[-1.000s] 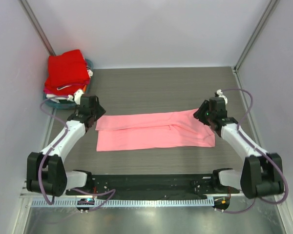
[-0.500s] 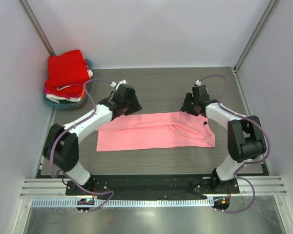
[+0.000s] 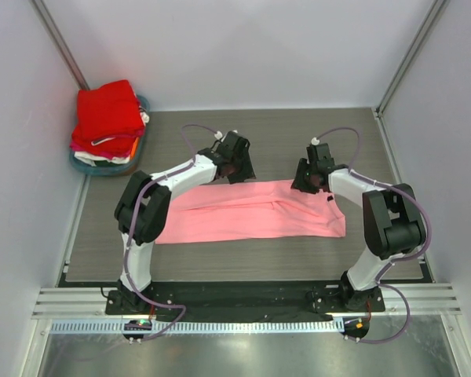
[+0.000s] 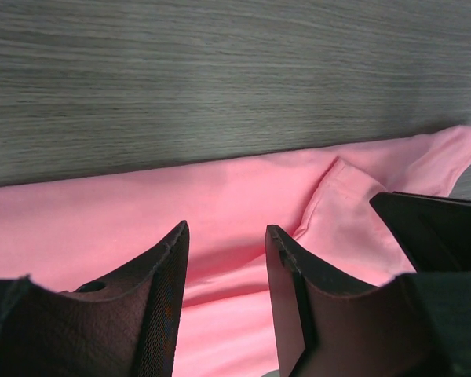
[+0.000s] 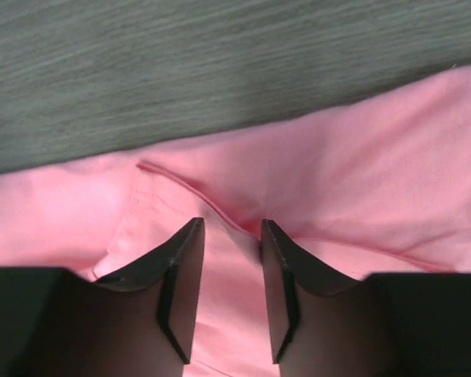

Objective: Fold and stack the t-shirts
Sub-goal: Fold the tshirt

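A light pink t-shirt point(image 3: 251, 214) lies flat across the middle of the table, folded into a long strip. My left gripper point(image 3: 239, 168) hovers over the middle of its far edge. In the left wrist view its jaws point(image 4: 228, 228) stand open over the pink cloth point(image 4: 102, 220), with nothing between them. My right gripper point(image 3: 308, 179) sits over the far right part of the strip. Its jaws point(image 5: 232, 222) are open and straddle a seam fold in the pink cloth point(image 5: 361, 173). A pile of folded t-shirts with a bright red one point(image 3: 106, 110) on top rests at the back left.
The pile sits in a shallow teal tray point(image 3: 94, 167) against the left wall. Grey walls close the table on the left, back and right. Dark wood tabletop point(image 3: 275, 133) shows behind the pink shirt.
My left gripper swung right from the strip's left end to the middle of its far edge. My right gripper moved from the right end down and slightly inward at the far edge.
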`<action>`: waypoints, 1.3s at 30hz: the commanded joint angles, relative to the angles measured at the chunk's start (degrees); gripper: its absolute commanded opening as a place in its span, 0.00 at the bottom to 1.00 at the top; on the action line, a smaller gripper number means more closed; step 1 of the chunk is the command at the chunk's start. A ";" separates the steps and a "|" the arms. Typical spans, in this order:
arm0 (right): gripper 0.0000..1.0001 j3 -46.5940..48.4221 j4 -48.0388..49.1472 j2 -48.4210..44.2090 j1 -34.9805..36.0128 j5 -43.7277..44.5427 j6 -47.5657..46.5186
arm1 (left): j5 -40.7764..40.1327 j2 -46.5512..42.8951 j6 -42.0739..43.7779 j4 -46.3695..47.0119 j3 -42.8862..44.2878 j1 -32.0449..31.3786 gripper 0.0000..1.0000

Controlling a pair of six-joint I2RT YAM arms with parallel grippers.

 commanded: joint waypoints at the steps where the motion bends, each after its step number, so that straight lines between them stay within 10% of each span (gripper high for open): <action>1: 0.38 -0.83 1.59 -3.65 0.28 -2.74 -0.16 | 2.99 1.56 -0.67 -1.03 3.01 -0.82 0.45; 6: 0.07 -1.44 0.63 -4.44 0.28 -2.48 -0.42 | 3.43 3.58 -0.58 -1.64 3.46 -1.44 0.44; 21: 0.02 -10.85 -1.92 -18.13 0.81 -12.41 4.94 | 2.03 5.51 0.56 -2.43 2.31 -1.44 0.42; 39: 0.45 -17.45 -12.38 -34.49 1.16 -12.60 8.11 | 4.92 3.06 4.78 -1.21 5.30 -3.63 0.42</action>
